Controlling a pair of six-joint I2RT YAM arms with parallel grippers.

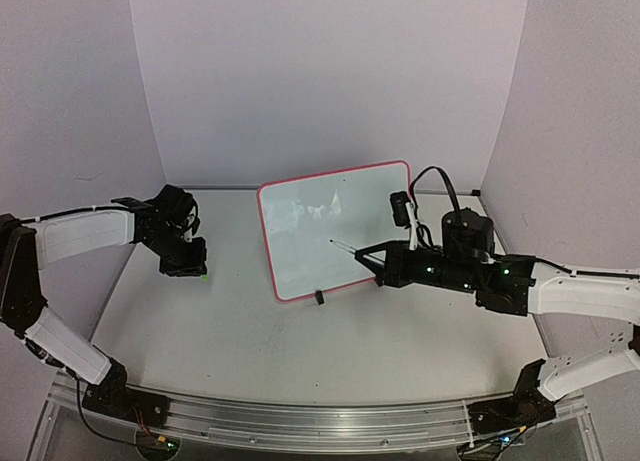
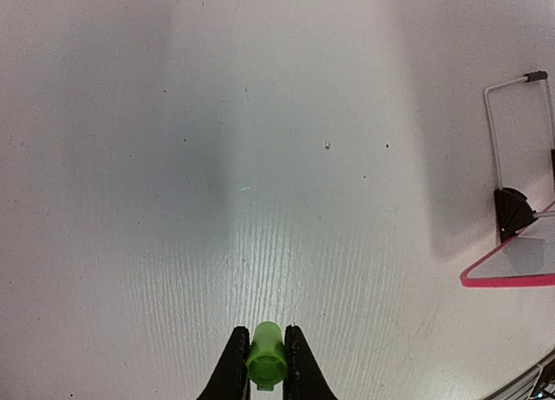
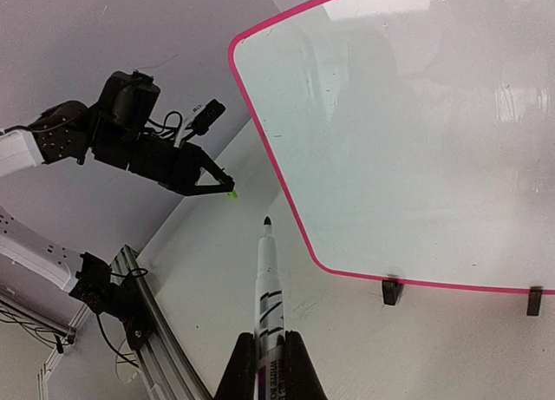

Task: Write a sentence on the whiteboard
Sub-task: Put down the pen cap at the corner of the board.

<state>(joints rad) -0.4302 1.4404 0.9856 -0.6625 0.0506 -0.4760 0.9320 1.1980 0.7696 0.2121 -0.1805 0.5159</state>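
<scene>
The whiteboard (image 1: 335,226) stands tilted at mid table, white with a red-pink rim and black clip feet; it also shows in the right wrist view (image 3: 408,131). Its face shows no writing, so the sentence is not to be seen. My right gripper (image 1: 375,256) is shut on a white marker (image 3: 267,278), uncapped, its dark tip (image 1: 332,242) in front of the board's lower part; in the right wrist view (image 3: 270,348) the tip is apart from the rim. My left gripper (image 1: 190,269) is shut on the green marker cap (image 2: 265,355), low over the table left of the board.
The board's wire stand and a black foot (image 2: 512,211) lie at the right edge of the left wrist view. Pale walls close the table on three sides. An aluminium rail (image 1: 300,421) runs along the near edge.
</scene>
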